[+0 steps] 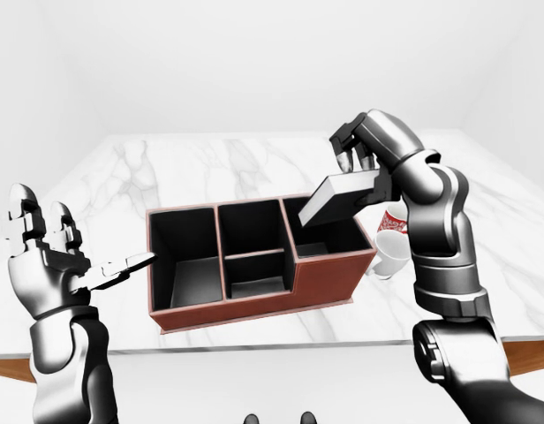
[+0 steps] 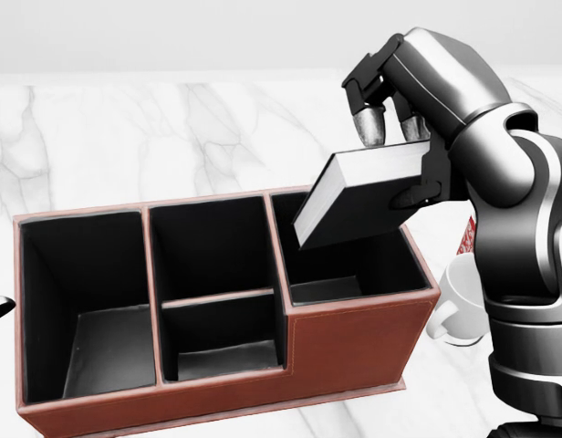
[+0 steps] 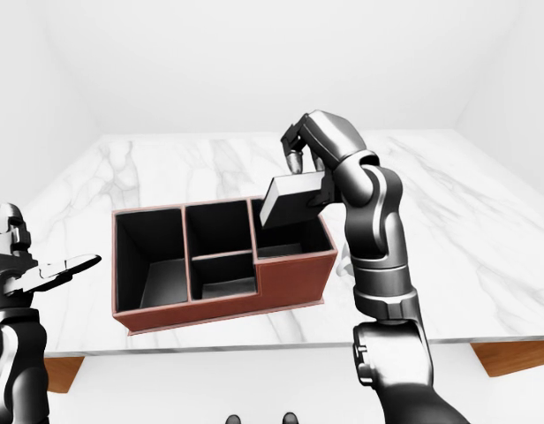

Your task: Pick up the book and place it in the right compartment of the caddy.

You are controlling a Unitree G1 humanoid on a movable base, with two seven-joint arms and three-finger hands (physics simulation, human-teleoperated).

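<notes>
- Right hand (image 2: 390,128), upper right of the head view, clamped on the book (image 2: 363,196), held tilted above the right compartment of the caddy (image 2: 354,351), lower corner dipping toward the opening.
- Possible snag: lower corner catching the divider at the left of that compartment, given the slant and how near it hangs.
- Possible slip: a thin-looking grip at one end, so a loose release likely to drop the book aslant, propped on the rim or leaning out.
- Possible knock: white mug (image 2: 454,306) just right of the caddy, close beside the forearm.
- Left hand (image 1: 51,256), lower left of the left-eye view, fingers spread, holding nothing, apart from the caddy.
- Hidden: thumb contact under the book; mug's right edge behind the arm; table (image 2: 126,137) near edge cut off in the head view.
</notes>
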